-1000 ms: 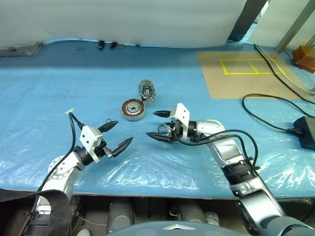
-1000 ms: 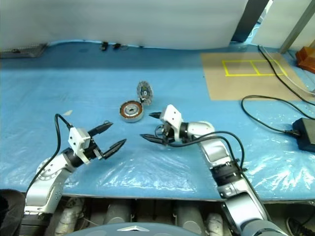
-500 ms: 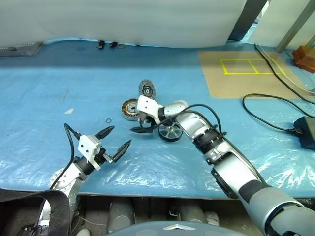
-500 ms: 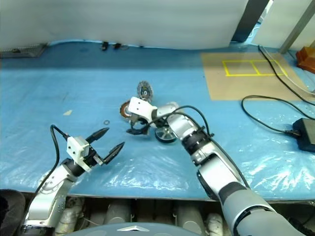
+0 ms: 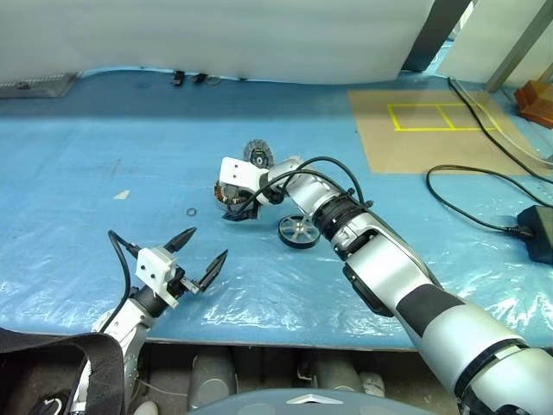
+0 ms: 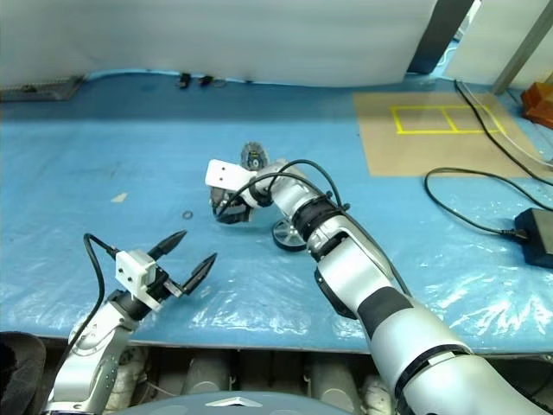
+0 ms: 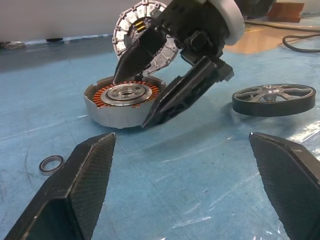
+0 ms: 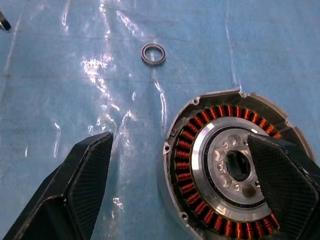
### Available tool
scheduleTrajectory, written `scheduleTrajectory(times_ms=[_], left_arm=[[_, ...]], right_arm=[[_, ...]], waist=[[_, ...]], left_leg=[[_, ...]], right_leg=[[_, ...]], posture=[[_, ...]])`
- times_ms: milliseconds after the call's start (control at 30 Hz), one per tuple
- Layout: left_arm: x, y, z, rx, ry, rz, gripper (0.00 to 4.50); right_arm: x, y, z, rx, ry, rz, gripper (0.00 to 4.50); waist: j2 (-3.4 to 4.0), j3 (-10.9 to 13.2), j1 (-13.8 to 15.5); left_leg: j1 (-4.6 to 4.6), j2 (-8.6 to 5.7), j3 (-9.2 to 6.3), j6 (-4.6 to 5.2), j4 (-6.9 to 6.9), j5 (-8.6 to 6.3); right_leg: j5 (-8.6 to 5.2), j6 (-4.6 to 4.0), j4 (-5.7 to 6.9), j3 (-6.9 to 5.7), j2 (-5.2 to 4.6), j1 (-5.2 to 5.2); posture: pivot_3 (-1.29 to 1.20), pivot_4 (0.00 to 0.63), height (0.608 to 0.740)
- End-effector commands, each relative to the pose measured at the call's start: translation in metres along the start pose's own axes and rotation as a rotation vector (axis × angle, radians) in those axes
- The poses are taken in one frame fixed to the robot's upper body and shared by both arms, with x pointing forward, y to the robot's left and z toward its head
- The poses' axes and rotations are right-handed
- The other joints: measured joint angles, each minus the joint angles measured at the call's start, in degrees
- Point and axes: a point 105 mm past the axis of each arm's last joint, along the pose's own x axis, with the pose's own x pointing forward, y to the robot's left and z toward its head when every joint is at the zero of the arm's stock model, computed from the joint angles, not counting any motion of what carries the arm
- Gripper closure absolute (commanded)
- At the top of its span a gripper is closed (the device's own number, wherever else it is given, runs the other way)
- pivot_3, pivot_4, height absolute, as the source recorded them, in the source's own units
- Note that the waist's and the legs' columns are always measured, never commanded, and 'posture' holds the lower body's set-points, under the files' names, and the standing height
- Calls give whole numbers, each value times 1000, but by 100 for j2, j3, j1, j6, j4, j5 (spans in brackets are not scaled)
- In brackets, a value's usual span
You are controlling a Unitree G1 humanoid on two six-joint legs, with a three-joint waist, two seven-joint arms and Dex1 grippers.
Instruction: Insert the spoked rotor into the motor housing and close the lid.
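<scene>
Right gripper (image 7: 150, 95) spread wide, empty, poised at housing (image 8: 230, 175), one finger over windings, other outside rim. Left gripper (image 5: 200, 255) spread, empty, well short of housing. Rotor (image 5: 298, 232) flat on sheet just right of housing; lid (image 5: 257, 155) propped upright behind it.

Probably housing-steadying step: square up before closing, avoid windings.

Housing: silver puck, copper coils. Rotor: black, thin spokes. Small ring (image 8: 153, 54) left of housing. Sheet (image 5: 104, 138) glossy, crinkled.

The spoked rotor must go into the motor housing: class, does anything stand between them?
Yes. The right end effector, open, hangs over the motor housing, between it and the spoked rotor lying flat on the sheet beside it.
</scene>
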Motion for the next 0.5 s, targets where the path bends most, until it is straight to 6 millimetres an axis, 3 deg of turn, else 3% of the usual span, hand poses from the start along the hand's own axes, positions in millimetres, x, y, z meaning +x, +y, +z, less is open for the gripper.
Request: scheduleTrajectory(times_ms=[33,500], left_arm=[[0,-2,14,38,-47,0,0],[0,-2,14,36,-44,-6,0]], right_arm=[[-3,-6,16,-59,-18,-9,16],[12,13,-23,-66,147,49,16]], waist=[[0,0,0],[3,0,0]], left_leg=[[0,0,0,0,0,0],[11,1,13,1,3,-1]], right_leg=[[0,0,1,0,0,0],[-3,-4,16,7,0,-2]], posture=[[0,150,740],[0,150,740]])
